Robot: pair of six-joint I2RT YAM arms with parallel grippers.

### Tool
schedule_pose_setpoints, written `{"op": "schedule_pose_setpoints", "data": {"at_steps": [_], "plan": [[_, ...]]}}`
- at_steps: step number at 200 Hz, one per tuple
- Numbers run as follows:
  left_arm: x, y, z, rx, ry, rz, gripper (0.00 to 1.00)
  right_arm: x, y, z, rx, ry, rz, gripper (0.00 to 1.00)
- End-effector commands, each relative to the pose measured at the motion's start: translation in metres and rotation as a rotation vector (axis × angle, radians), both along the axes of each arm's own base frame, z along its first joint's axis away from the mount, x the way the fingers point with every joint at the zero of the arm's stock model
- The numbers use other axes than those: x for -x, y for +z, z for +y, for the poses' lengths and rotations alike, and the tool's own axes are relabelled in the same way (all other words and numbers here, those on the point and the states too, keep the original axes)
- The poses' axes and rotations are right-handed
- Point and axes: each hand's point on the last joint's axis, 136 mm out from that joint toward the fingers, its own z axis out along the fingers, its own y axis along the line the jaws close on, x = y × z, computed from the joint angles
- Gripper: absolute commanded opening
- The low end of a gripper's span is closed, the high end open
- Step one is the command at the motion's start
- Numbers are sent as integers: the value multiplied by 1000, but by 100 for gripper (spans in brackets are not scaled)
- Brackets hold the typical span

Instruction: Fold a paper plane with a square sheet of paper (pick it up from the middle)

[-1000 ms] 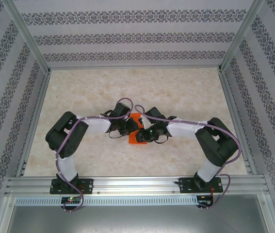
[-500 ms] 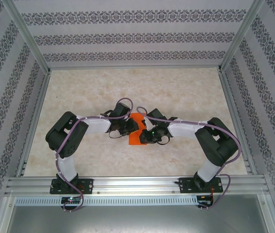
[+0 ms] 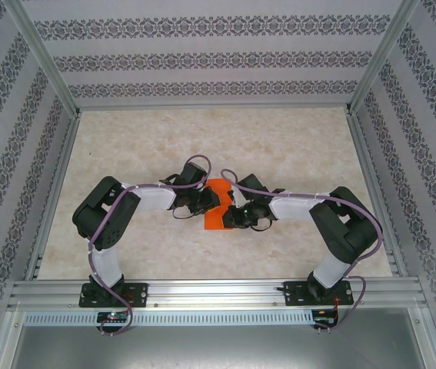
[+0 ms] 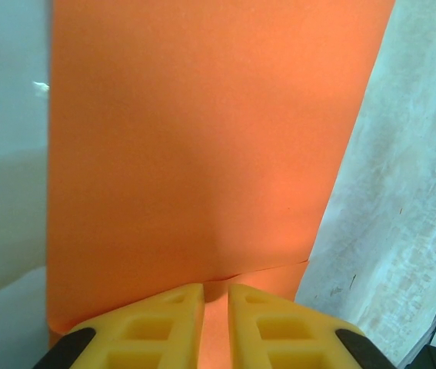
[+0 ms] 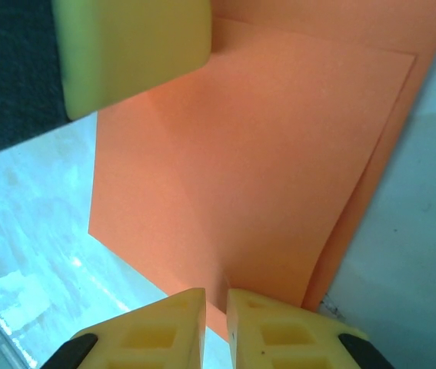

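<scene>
The square sheet of paper [image 3: 215, 221] is bright orange and lies folded over near the middle of the table, between the two wrists. In the left wrist view the paper [image 4: 202, 138] spreads ahead in two layers, and my left gripper [image 4: 216, 298] is slightly open over the near edge of the upper layer. My right gripper [image 5: 216, 306] is slightly open at the near edge of the paper [image 5: 256, 154], whose upper layer sits slightly inside the lower one. A yellow finger of the left gripper [image 5: 133, 46] shows at the top left of the right wrist view.
The marbled table top [image 3: 279, 146] is ringed by an aluminium frame [image 3: 218, 292] and patterned walls. Both arms reach inward from their bases at the near edge, purple cables looping over the wrists.
The right wrist has shifted slightly to the right, so a little more orange shows between the grippers. The left arm has barely moved.
</scene>
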Motion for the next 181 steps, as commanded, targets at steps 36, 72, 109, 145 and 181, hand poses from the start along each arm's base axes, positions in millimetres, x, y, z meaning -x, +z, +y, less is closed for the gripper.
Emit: {"op": "schedule_pose_setpoints", "data": {"at_steps": [36, 72, 109, 145, 181], "plan": [[9, -25, 11, -83, -11, 44, 17, 22, -22, -26, 28, -68, 106, 18], [10, -26, 11, -82, -13, 45, 17, 35, -27, -32, 31, -59, 140, 19], [9, -26, 10, -81, -16, 44, 17, 30, -10, -21, -17, -33, 117, 20], [9, -25, 10, -86, -20, 43, 17, 23, 3, -18, -55, -50, 83, 21], [9, -24, 10, -84, -22, 43, 17, 31, -25, -36, 48, -87, 138, 19]]}}
